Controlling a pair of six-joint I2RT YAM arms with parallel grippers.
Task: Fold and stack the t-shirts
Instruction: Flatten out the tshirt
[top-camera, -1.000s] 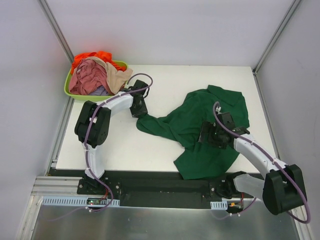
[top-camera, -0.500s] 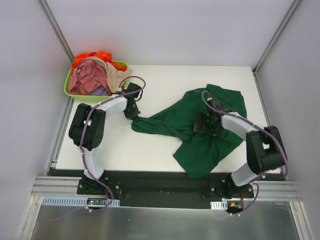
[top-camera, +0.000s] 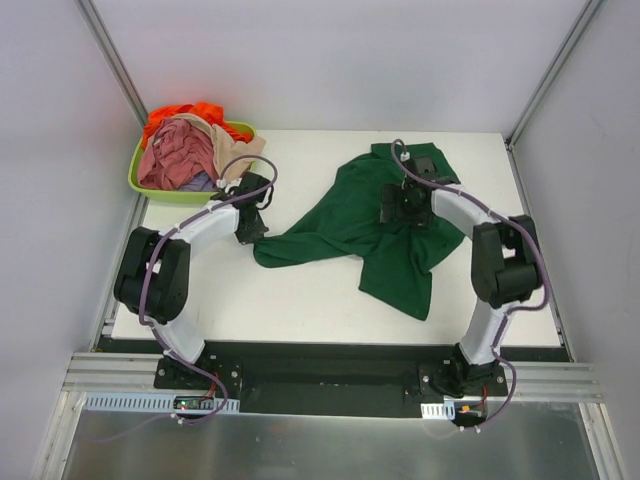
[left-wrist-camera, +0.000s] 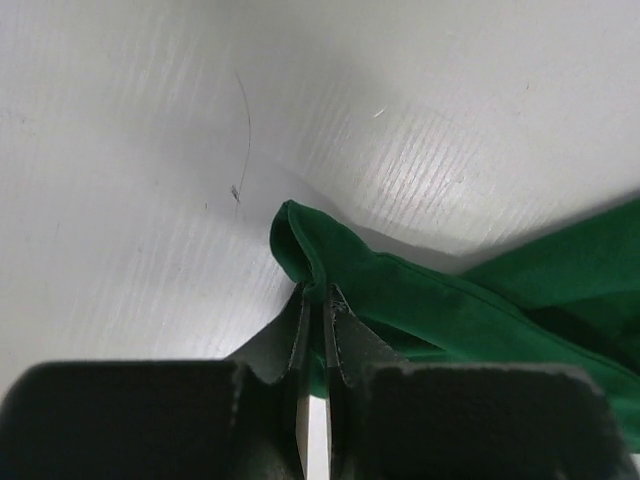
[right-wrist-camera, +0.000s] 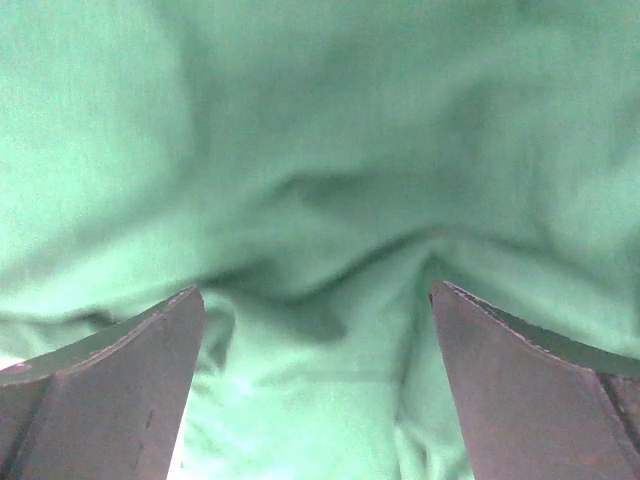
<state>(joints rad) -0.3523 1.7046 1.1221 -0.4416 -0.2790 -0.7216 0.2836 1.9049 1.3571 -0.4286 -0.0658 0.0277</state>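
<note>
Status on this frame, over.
Left end effector shut on green t-shirt edge. Right end effector open over it. Shirt bunched, unfolded. Tub far left, no obstruction.

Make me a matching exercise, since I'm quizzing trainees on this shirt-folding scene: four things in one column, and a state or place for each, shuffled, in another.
1. left end effector
2. right end effector
3. green shirt
4. tub

A. far left, holds piled shirts
B. open over green cloth
C. rumpled across the table
D. shut on a cloth edge

Pairs: 1-D, 2-B, 3-C, 4-A.
</note>
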